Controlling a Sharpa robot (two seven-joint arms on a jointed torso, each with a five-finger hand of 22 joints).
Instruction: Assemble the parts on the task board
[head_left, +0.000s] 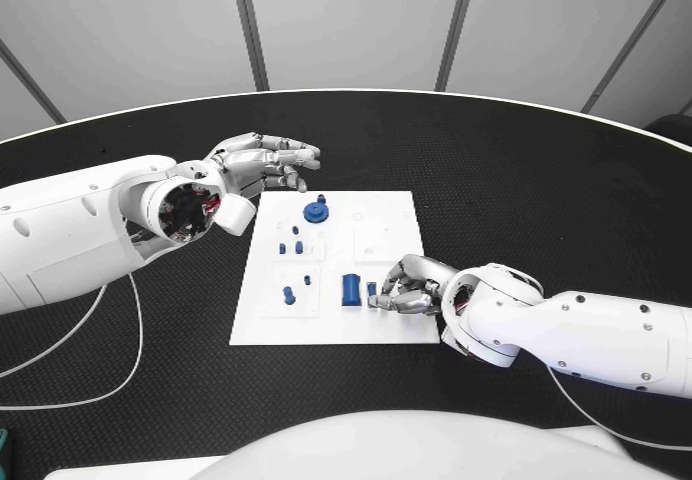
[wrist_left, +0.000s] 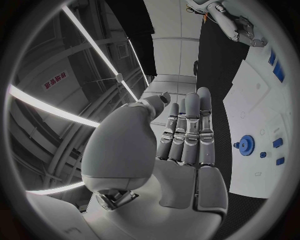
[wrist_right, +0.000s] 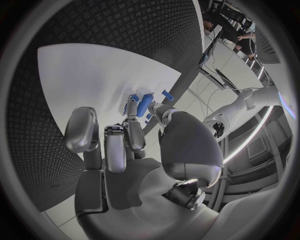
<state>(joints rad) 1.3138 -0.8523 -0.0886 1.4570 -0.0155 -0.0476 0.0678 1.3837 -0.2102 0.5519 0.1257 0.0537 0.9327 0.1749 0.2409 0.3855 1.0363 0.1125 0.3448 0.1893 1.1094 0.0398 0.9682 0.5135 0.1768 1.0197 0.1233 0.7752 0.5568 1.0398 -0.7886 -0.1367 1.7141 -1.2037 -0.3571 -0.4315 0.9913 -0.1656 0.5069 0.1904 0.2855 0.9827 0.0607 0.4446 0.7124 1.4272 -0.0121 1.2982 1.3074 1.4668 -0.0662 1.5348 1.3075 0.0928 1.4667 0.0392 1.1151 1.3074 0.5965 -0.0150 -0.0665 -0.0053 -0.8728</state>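
The right silver hand pinches a small blue peg on the flat white board; it might tip. The left silver hand holds nothing, fingers apart

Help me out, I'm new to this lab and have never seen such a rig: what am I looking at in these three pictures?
A two-armed robot works at a black table. The head camera looks down; the two round pictures come from cameras at each wrist. The white task board carries small blue parts, among them a gear and a taller block. The left hand hovers beyond the board's far left corner, holding nothing. The right hand rests at a small blue piece beside the block; whether it grips it is unclear.
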